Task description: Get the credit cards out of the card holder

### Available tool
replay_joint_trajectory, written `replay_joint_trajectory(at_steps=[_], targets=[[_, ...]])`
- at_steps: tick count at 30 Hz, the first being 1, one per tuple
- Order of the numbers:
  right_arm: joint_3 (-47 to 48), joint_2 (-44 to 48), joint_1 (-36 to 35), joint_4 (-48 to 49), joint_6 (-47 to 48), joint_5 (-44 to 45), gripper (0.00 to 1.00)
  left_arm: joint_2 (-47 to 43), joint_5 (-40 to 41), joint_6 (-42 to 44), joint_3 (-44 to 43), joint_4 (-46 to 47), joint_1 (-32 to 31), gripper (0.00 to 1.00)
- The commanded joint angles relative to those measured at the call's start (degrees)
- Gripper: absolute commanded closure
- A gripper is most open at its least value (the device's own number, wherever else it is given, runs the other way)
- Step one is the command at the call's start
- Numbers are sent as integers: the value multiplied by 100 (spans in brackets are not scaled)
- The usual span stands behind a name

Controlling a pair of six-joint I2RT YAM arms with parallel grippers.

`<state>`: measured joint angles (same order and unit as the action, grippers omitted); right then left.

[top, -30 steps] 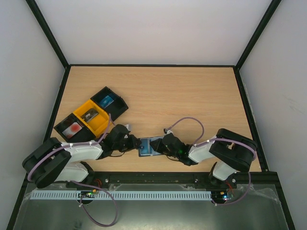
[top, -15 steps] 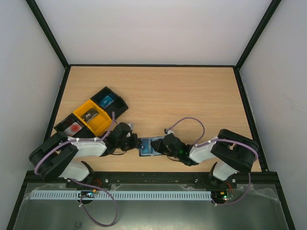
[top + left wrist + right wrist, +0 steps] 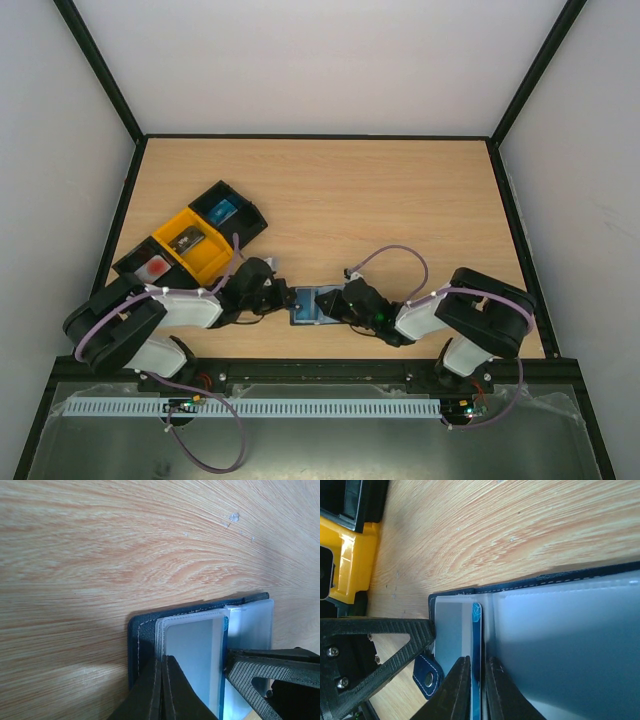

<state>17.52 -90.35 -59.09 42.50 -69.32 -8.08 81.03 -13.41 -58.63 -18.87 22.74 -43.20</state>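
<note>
The card holder (image 3: 312, 306) lies open on the bench (image 3: 360, 195), right between the two grippers, which come at it from opposite sides. A blue credit card (image 3: 477, 640) stands on edge out of its middle pocket, and the right gripper (image 3: 476, 664) is part open around that card, one finger on each side. Just to one side of those fingers a pale card (image 3: 192, 655) sits in a clear sleeve, stitched into the navy panel. The left gripper (image 3: 161, 666) has its fingers pressed together, tips resting on the near edge of that panel; I cannot make out anything caught between them. The wallet's closure tab (image 3: 427, 676), with its metal snap, sticks out on the bench just beside the left gripper's finger. Beyond the left gripper, well away from the wallet, sits a yellow tray (image 3: 190, 245) with a black tray (image 3: 228, 212) at its far end and another (image 3: 148, 268) at its near end.
</note>
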Motion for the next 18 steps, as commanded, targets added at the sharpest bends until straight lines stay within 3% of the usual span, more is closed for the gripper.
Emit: replay_joint_trajectory(at_steps=[1,14,18], targets=[[-135,-98,51,345,23,-77,90,45,177,-47,287,-321,-13,97],[-99,-510,97,953,-47,-493,87,107,74,-198,410,-41,-30,97],[-152,-595,123,1219,-49,-608,97,119,80,-219,450,-12,-26,97]])
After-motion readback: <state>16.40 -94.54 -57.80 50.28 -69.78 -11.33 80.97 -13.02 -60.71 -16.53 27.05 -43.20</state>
